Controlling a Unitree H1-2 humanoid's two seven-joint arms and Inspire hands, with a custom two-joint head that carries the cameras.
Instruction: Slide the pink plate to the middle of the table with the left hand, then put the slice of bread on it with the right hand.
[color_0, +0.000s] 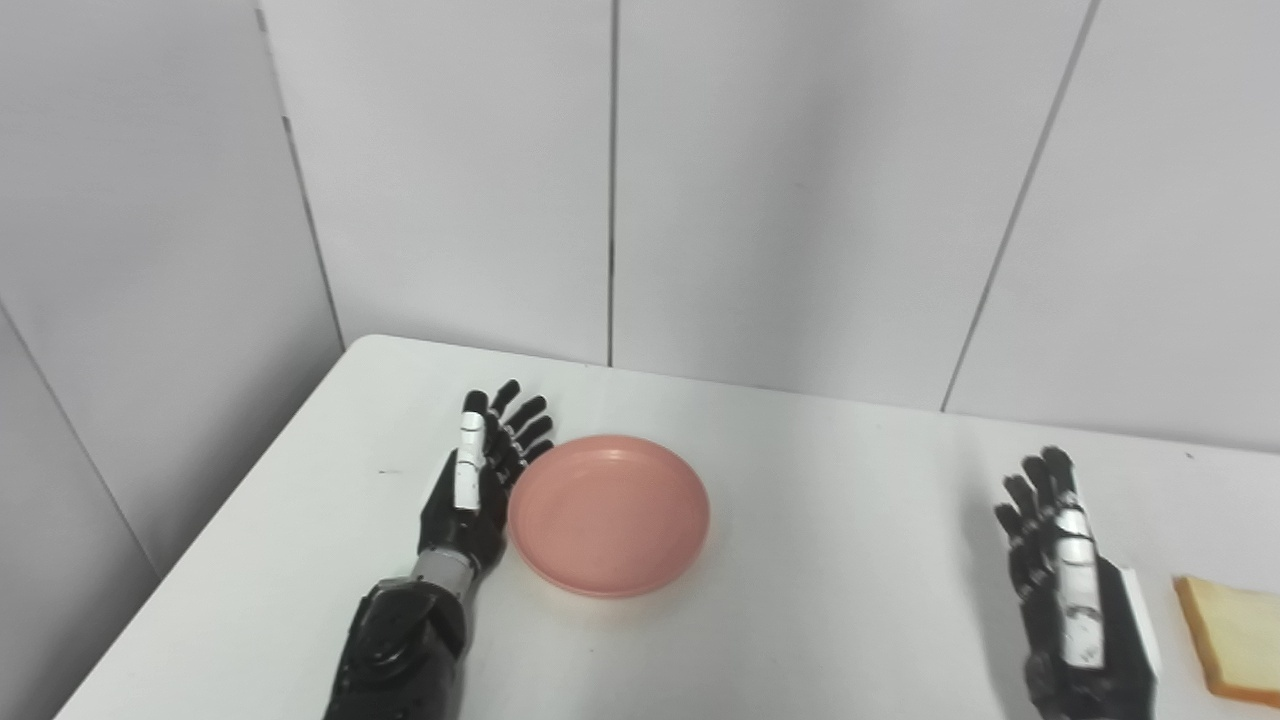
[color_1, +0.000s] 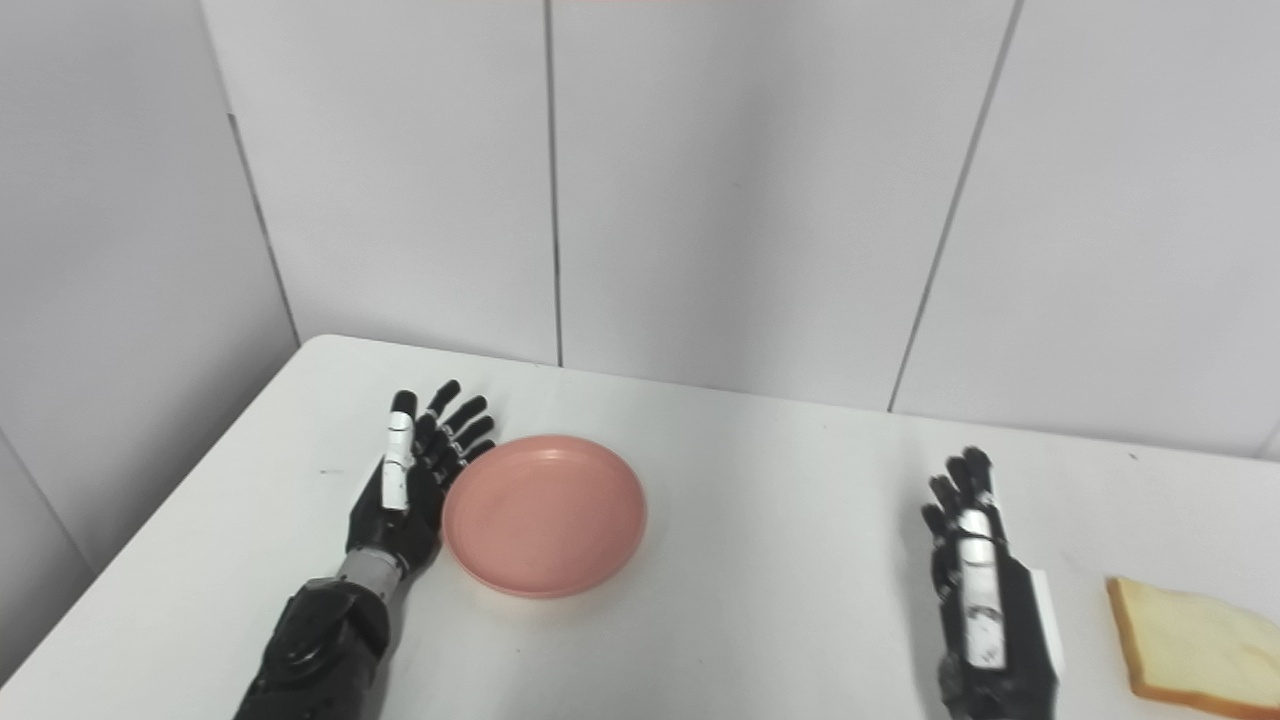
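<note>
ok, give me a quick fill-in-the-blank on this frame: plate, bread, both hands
1. The left hand is open, its palm against the ____ edge of the plate.
2. The colour of the plate is ____.
3. The bread lies flat on the table, to the ____ of the right hand.
4. The plate holds ____.

Missing words: left; pink; right; nothing
</note>
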